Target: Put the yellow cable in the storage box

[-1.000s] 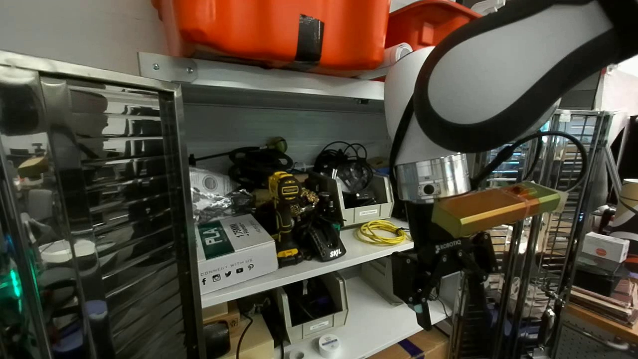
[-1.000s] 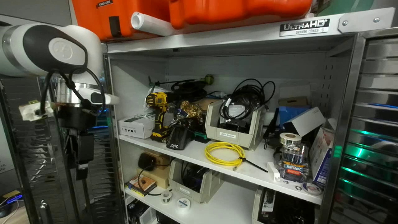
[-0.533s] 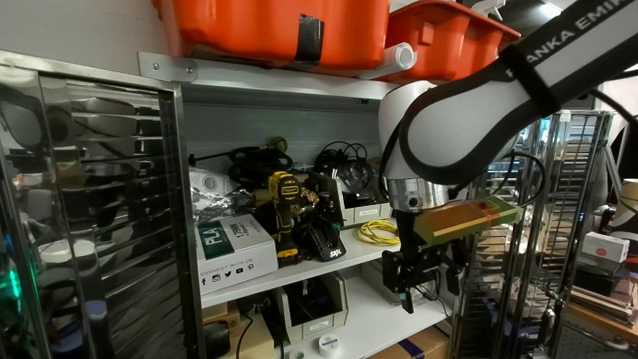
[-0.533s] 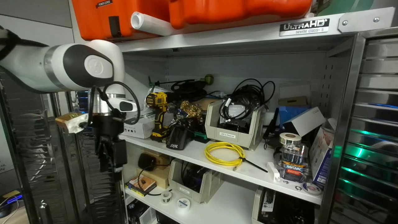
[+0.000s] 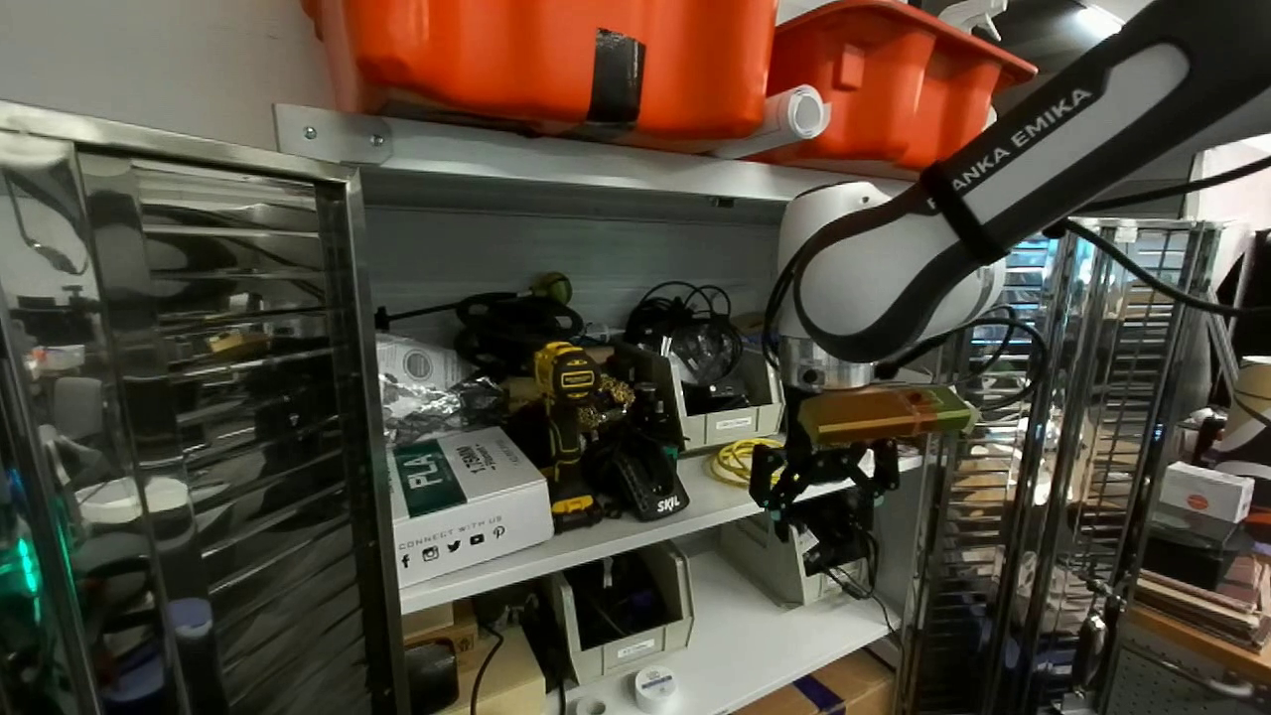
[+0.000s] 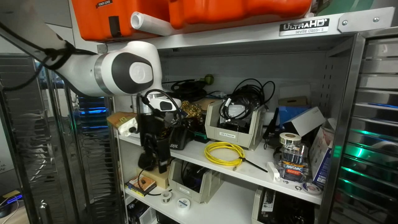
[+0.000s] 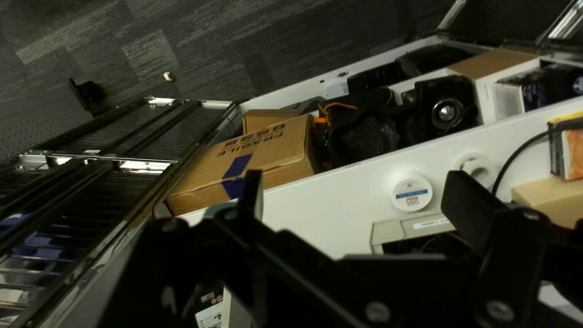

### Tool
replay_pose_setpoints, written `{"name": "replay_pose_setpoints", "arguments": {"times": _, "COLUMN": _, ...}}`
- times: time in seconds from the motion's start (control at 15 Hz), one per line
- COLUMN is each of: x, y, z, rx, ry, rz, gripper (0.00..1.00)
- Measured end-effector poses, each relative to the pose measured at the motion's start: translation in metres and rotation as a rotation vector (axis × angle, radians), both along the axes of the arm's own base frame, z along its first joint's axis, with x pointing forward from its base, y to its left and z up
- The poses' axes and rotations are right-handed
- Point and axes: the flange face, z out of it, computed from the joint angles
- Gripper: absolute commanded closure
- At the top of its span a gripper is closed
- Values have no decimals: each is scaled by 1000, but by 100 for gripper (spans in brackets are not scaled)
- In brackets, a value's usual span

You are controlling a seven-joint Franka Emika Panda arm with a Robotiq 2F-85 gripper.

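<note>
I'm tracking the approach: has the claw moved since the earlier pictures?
Yes: in an exterior view, the claw has shifted rightward in the picture, closer to the unmoved yellow cable.

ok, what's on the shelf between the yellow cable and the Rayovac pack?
In an exterior view: a black strip running out from the yellow cable, then a white block close beside the Rayovac pack.

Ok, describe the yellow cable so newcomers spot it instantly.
One level below the orange bins is a white shelf. Flat on it, right of the black SKIL unit, lies the yellow cable: a bright coil; the cables behind are black.
</note>
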Motion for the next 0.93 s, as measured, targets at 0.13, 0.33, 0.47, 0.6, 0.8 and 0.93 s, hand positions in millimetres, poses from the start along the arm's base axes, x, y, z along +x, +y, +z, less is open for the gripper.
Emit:
{"name": "replay_pose_setpoints", "arguments": {"times": 0.13, "x": 14, "y": -24, "z": 0, "rx": 7, "ry": -42, "rz": -66, "gripper": 0}}
{"name": "replay_pose_setpoints", "arguments": {"times": 0.33, "x": 30, "y": -59, "z": -5, "rx": 16, "ry": -100, "rz": -184, "gripper": 0}}
{"name": "replay_pose_setpoints", "arguments": {"times": 0.47, "x": 38, "y": -76, "z": -10, "rx": 20, "ry": -133, "rz": -248, "gripper": 0}}
{"name": "replay_pose_setpoints", "arguments": {"times": 0.6, "x": 45, "y": -88, "z": -15, "rx": 26, "ry": -174, "rz": -311, "gripper": 0}}
{"name": "replay_pose_setpoints", "arguments": {"times": 0.8, "x": 55, "y": -100, "z": -18, "rx": 46, "ry": -258, "rz": -416, "gripper": 0}}
{"name": "replay_pose_setpoints", "arguments": {"times": 0.93, "x": 64, "y": -105, "z": -17, "rx": 69, "ry": -337, "rz": -478, "gripper": 0}}
